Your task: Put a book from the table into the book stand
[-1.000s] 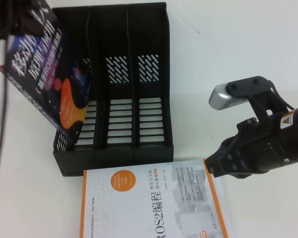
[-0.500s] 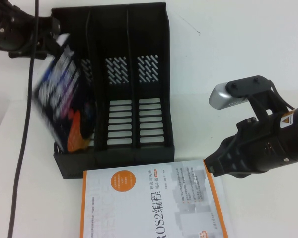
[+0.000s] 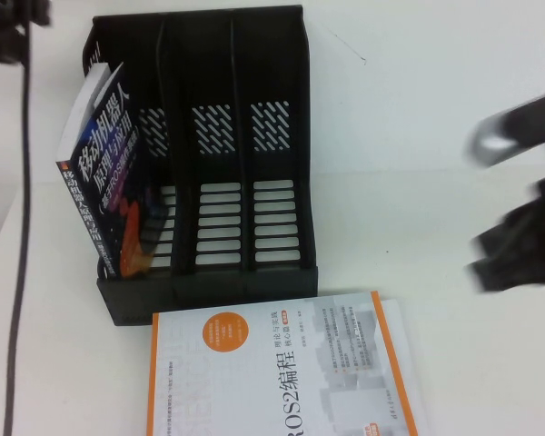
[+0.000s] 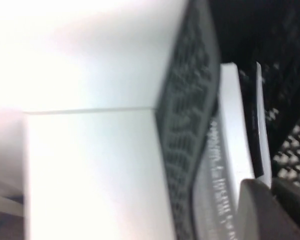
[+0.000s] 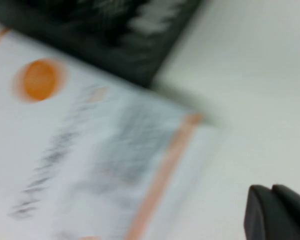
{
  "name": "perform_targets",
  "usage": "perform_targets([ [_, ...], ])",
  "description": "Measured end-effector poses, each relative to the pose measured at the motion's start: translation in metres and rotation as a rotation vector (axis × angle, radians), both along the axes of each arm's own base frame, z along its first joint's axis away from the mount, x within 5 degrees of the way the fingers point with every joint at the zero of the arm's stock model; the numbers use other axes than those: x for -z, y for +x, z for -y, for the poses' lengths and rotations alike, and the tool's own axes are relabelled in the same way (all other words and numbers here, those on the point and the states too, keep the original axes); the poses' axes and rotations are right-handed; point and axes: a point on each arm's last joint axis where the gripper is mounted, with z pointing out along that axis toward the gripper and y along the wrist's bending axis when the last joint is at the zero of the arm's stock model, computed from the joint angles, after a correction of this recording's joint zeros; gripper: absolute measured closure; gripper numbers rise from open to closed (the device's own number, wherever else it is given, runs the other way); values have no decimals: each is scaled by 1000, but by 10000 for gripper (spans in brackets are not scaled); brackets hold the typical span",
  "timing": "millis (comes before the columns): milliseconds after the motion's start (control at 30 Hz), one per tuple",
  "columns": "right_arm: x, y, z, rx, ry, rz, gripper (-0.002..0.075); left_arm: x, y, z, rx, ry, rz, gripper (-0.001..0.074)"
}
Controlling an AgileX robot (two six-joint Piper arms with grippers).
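The book (image 3: 109, 173) is standing tilted in the leftmost slot of the stand (image 3: 254, 154), at the frame's left, leaning out over the side wall. It looks thick, stiff and fairly heavy, so I am judging its upper edge the best hold. My left hand (image 3: 4, 23) is sitting at the upper left corner, my right hand (image 3: 518, 204) at the right edge above the desk (image 3: 436, 82); neither is holding anything. The ROS2 book (image 3: 272, 372) is crowding the lower centre.

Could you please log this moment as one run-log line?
book: leaning in book stand leftmost slot | left tool: far-left, off book | right tool: right side, blurred | ROS2 book: flat on table
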Motion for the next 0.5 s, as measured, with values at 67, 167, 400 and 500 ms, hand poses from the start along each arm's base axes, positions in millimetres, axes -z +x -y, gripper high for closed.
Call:
perform_targets([
  [67,-17,-10,18,84,-39,74,721,-18,-17,-4,-25,33,52,722],
  [167,-39,-27,44,208,-57,173,721,-52,-52,-5,-38,47,169,731],
  [400,-47,-81,94,405,17,338,721,-81,-154,-3,-43,-14,448,734],
  [500,-27,-103,111,470,71,360,721,-64,-204,-3,-44,-14,526,734],
])
